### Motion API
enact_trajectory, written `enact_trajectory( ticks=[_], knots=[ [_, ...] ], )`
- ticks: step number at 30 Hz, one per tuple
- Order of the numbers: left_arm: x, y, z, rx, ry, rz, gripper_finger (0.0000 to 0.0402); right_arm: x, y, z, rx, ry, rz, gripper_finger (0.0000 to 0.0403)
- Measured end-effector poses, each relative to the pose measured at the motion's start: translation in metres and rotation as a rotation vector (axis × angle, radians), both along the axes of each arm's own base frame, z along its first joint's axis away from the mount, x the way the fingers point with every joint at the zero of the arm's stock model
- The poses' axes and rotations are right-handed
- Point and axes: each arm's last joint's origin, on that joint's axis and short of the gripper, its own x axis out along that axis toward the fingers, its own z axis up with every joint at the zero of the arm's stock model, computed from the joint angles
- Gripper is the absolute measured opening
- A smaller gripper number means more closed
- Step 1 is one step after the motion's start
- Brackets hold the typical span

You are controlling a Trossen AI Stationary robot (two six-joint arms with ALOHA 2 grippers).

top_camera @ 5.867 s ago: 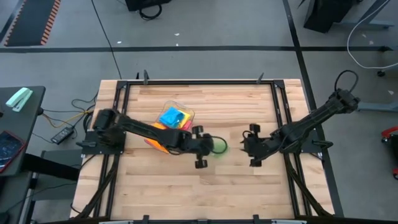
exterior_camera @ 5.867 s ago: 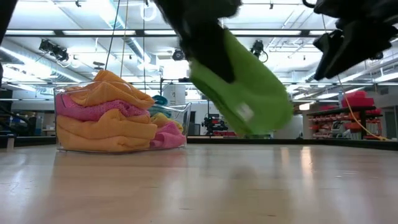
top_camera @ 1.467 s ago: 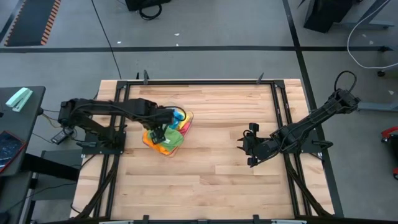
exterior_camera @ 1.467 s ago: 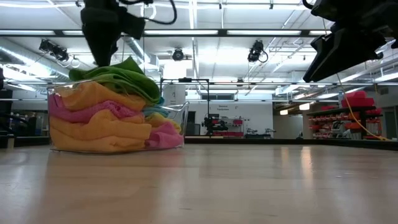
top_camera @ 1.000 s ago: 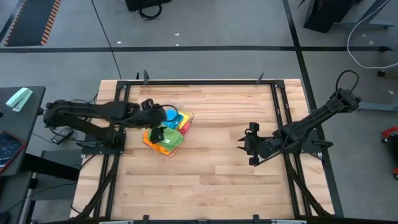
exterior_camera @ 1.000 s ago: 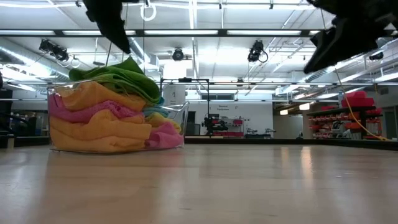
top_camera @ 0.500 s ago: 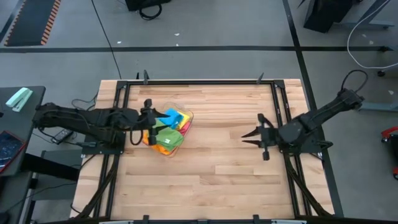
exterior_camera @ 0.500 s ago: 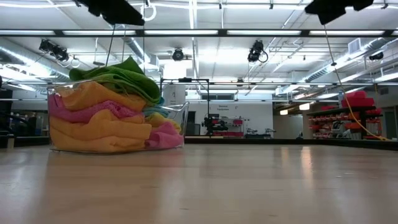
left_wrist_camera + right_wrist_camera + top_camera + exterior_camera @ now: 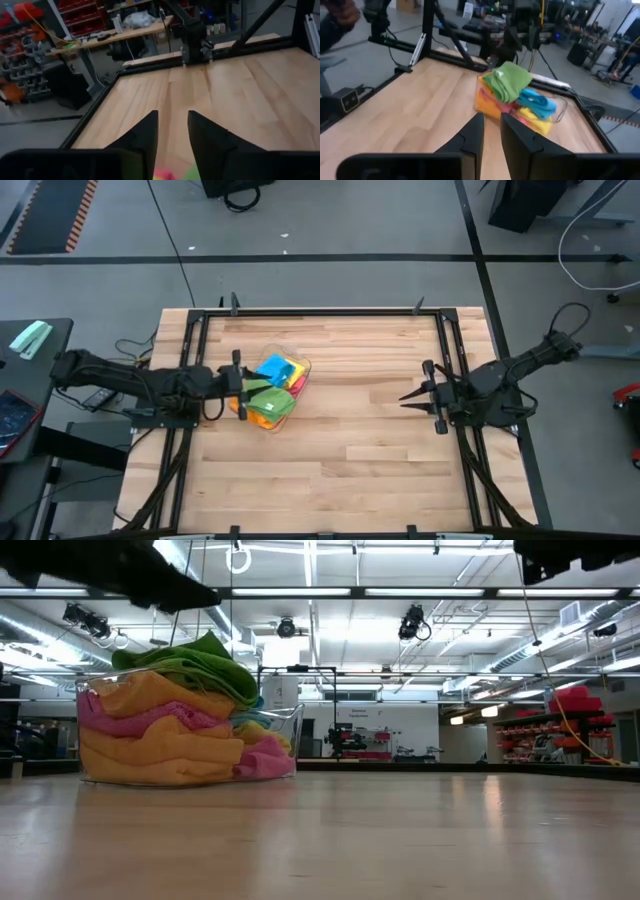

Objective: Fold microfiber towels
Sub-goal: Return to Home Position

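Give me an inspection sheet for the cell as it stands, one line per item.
Surface: wooden table, bare wood apart from the tub.
Job's things: green towel on top of the orange, pink, yellow and blue towels heaped in the clear tub; none outside it.
Clutter: nothing seen.
Grippers: left claw beside the tub, open, empty; right claw over the table's right side, narrowly open, empty.
Cables: loose leads on the floor left of the table.
Surroundings: side table at left, small items on it.

Wooden table [image 9: 330, 445]; clear tub [image 9: 284, 728] holding microfiber towels [image 9: 165, 720], left half
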Motion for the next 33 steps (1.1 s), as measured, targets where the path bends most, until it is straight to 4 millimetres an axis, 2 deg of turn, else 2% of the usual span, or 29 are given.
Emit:
enact_trajectory(
  ticks=[5, 12, 25, 29, 33],
  knots=[
    [-0.015, 0.005, -0.02, 0.002, -0.118, 0.02, 0.0076, -0.011, -0.014, -0.015, 0.044, -0.097, 0.047, 0.0064],
    [-0.034, 0.01, -0.024, -0.015, -0.196, 0.033, 0.0008, -0.015, -0.034, -0.038, 0.067, -0.173, 0.048, 0.0046],
    [-0.052, 0.011, -0.075, -0.153, -0.176, 0.047, 0.0016, -0.012, -0.054, -0.085, 0.112, -0.257, -0.018, 0.0045],
    [-0.053, 0.011, -0.088, -0.219, -0.066, 0.067, 0.0016, -0.012, -0.054, -0.086, 0.113, -0.25, -0.019, 0.0045],
    [-0.053, 0.011, -0.091, -0.248, -0.049, 0.076, 0.0007, -0.012, -0.055, -0.083, 0.063, -0.285, -0.037, 0.0045]
  ],
)
